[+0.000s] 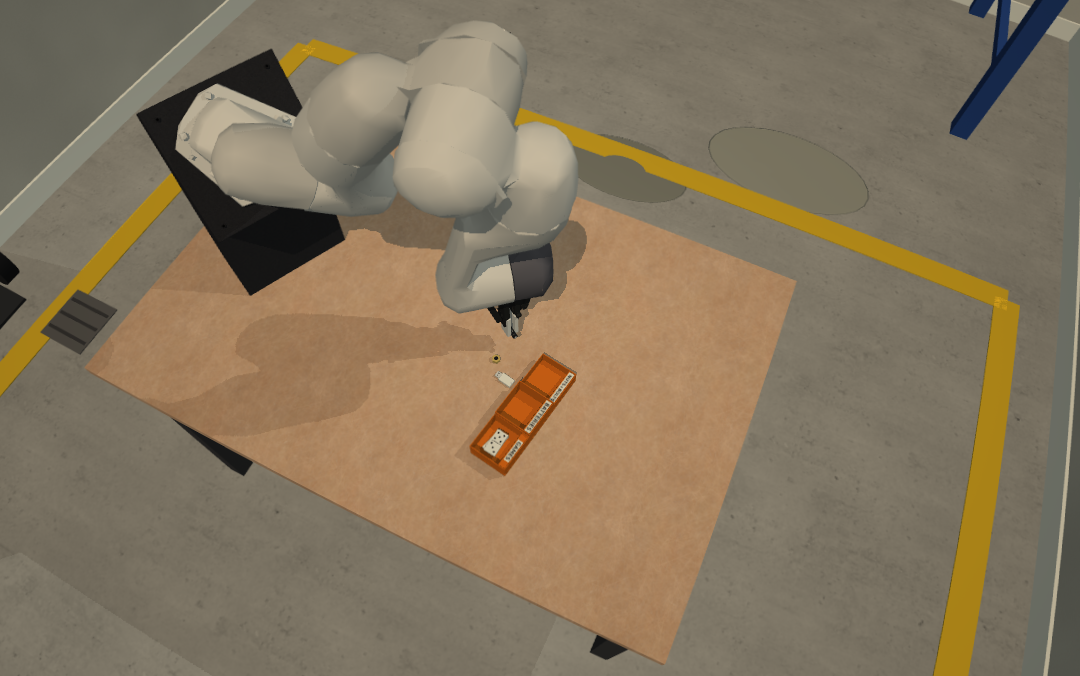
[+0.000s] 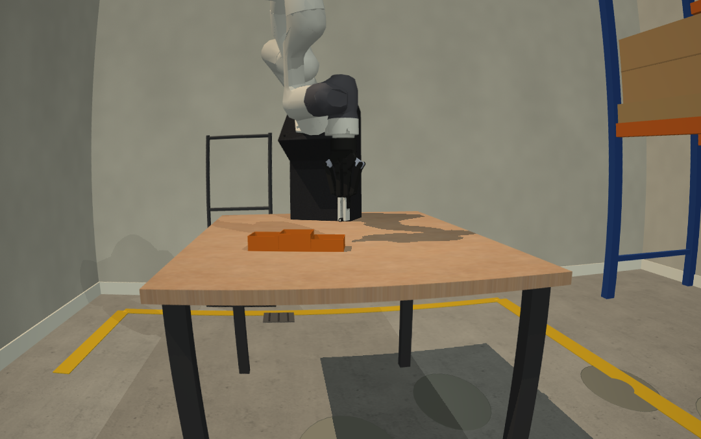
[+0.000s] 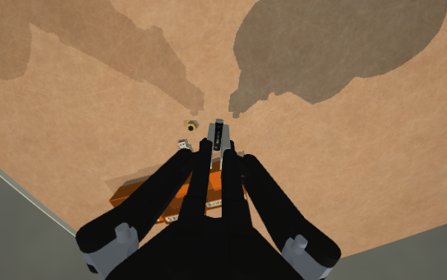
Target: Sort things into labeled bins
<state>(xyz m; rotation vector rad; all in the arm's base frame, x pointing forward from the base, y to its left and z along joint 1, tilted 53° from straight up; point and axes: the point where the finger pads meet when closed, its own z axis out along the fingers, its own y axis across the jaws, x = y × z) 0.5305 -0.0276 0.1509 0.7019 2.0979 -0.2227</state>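
Top view: worktop (image 1: 605, 494) (image 2: 361, 269) (image 3: 352, 166) runs from its left corner to its right corner, with the robot arm (image 1: 458, 151) (image 2: 305, 30) reaching over it from the black pedestal (image 1: 282, 255) (image 2: 318, 191) at the upper left. Three joined orange bins sit around mid-worktop, slightly toward the lower edge. GAMES bin (image 1: 486, 463) is closest to that edge, holds a white dotted tile (image 1: 495, 442). BATTERIES bin (image 1: 522, 405) in the middle, nothing seen in it. Third bin (image 1: 549, 375), toward the right corner, nothing seen in it; label small, seems to start with NUTS. White stick (image 1: 505, 379) (image 3: 182, 144) with a metal end lies on the worktop beside the row, on the left-corner side. Small brass-colored ring (image 1: 493, 359) (image 3: 190, 123) lies near it, farther from the lower edge.

Exterior view: bin row (image 2: 295, 242) is left of center, between front and back edges. Gripper (image 1: 513, 330) (image 2: 341, 216) (image 3: 218, 132) points down, farther toward the back edge, tips narrow.

Wrist view: gripper narrow, gripping a slim dark cylinder (image 3: 218, 137) with a gray end between its pads. Exact kind can't be told. Ring and stick lie off to the left of the tips; bins partly hidden behind the black fingers.
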